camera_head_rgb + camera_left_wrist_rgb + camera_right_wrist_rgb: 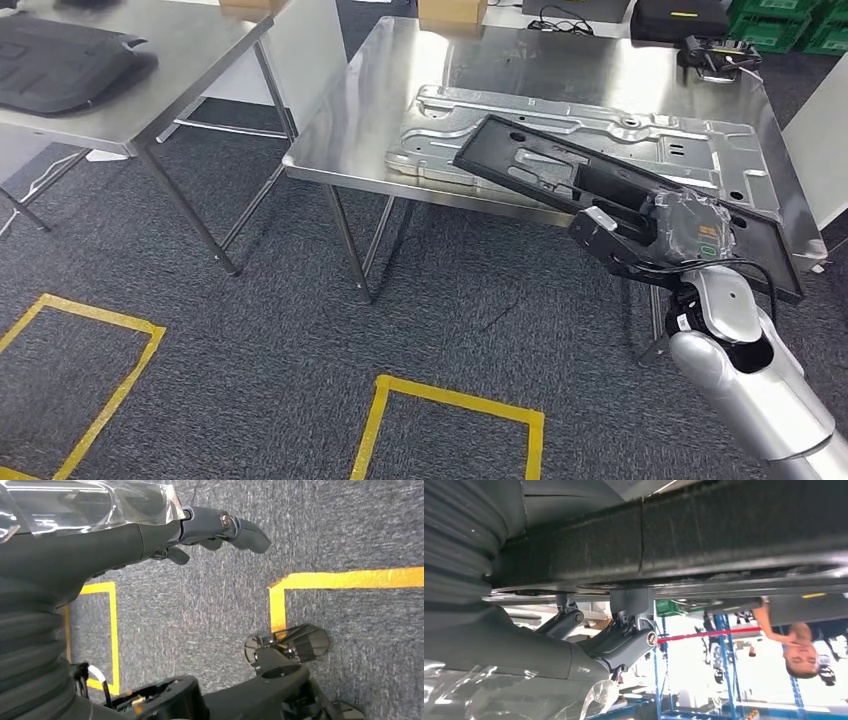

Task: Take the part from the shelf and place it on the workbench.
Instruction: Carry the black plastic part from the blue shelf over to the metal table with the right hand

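Over the near right corner of the steel worktop (360, 130), the right robot hand (640, 232) grips the part (560, 165), a long black moulded panel, by its near edge. The panel is tilted, its far end over a silver stamped metal sheet (640, 130) that lies flat on the worktop, its near end reaching past the worktop's front edge toward the right. In the right wrist view the fingers (624, 640) reach down onto the black panel from above. A clear plastic wrap covers the back of the right robot hand, and a small green label on it is too small to read.

The left robot hand (220, 527) hangs over the dark grey carpet (200, 610), holding nothing; its fingers are loosely curled and apart.

Yellow tape squares (450, 415) mark the carpet in front of the worktop. A second steel table (190, 70) stands to the left, with a dark moulded cover (60, 60) on it. Green crates (790, 25) and a cardboard box (452, 10) sit beyond the worktop's far edge. In the right wrist view a person (799, 645) stands among blue racks in the background. No writing can be read anywhere.
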Motion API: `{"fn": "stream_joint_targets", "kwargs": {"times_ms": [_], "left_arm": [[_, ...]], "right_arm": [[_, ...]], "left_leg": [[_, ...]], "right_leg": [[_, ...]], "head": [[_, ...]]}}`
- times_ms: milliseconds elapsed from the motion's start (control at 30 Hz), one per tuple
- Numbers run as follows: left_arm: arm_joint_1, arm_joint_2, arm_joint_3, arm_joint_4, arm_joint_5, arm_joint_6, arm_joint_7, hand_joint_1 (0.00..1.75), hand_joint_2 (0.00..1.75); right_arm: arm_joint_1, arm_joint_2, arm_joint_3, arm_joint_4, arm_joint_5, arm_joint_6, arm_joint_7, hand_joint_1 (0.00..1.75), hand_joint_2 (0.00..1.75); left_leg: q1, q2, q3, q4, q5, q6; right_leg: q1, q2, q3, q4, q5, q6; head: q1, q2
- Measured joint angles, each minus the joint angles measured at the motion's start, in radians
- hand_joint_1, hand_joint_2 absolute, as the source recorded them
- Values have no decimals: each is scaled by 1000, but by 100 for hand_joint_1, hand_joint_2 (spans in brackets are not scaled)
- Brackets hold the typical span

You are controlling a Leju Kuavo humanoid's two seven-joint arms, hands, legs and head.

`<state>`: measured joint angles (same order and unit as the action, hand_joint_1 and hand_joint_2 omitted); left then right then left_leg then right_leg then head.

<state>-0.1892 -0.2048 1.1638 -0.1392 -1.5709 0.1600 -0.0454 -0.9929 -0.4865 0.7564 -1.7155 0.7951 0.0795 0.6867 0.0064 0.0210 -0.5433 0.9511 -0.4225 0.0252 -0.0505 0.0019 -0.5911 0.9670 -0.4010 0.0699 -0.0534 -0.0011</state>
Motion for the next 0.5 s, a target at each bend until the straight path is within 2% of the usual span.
{"fn": "stream_joint_targets", "kwargs": {"times_ms": [33,67,133,167,200,233,267,333,367,400,500], "left_arm": [[0,0,0,0,0,0,0,0,175],[0,0,0,0,0,0,0,0,175],[1,0,0,0,0,0,0,0,175],[2,0,0,0,0,0,0,0,175],[2,0,0,0,0,0,0,0,175],[3,0,0,0,0,0,0,0,175],[3,0,0,0,0,0,0,0,175],[2,1,0,0,0,0,0,0,175],[1,2,0,0,0,0,0,0,175],[1,1,0,0,-1,0,0,0,175],[0,-2,0,0,-1,1,0,0,175]], "right_arm": [[-2,-1,0,0,0,0,0,175,175],[-5,-1,0,1,-1,-1,0,175,175],[-8,-1,1,1,-1,-2,0,175,175],[-8,-1,3,1,-1,-2,0,175,175],[-8,0,4,1,-2,-2,0,175,175],[-8,0,5,2,-2,-2,0,175,175],[-9,0,6,2,-2,-2,0,175,175],[-12,0,6,3,-1,-3,0,175,175],[-15,0,6,3,-1,-4,0,175,175],[-16,-1,6,4,-1,-5,0,175,175],[-18,-1,6,5,0,-6,0,175,175]], "left_leg": [[3,-2,-11,25,-14,-4],[5,-5,-34,73,-36,-7],[6,-9,-113,223,-93,-8],[5,-9,-153,290,-110,-7],[4,-10,-181,325,-110,-4],[2,-10,-189,318,-90,2],[-2,-11,-176,270,-52,12],[-17,-18,-120,116,35,44],[-23,-18,-95,57,60,56],[-28,-18,-80,23,69,60],[-30,-12,-66,4,63,52]], "right_leg": [[1,3,1,1,-2,-8],[2,5,3,1,-3,-17],[6,10,8,0,-8,-30],[10,13,10,0,-11,-35],[14,17,14,0,-14,-37],[19,21,19,0,-18,-39],[25,24,27,0,-23,-40],[34,28,42,0,-34,-40],[37,31,46,0,-40,-38],[38,33,48,0,-45,-35],[36,34,51,1,-58,-23]], "head": [[0,0],[0,0],[0,0],[0,0],[0,0],[0,0],[0,0],[0,0],[0,0],[1,0],[1,0]]}}
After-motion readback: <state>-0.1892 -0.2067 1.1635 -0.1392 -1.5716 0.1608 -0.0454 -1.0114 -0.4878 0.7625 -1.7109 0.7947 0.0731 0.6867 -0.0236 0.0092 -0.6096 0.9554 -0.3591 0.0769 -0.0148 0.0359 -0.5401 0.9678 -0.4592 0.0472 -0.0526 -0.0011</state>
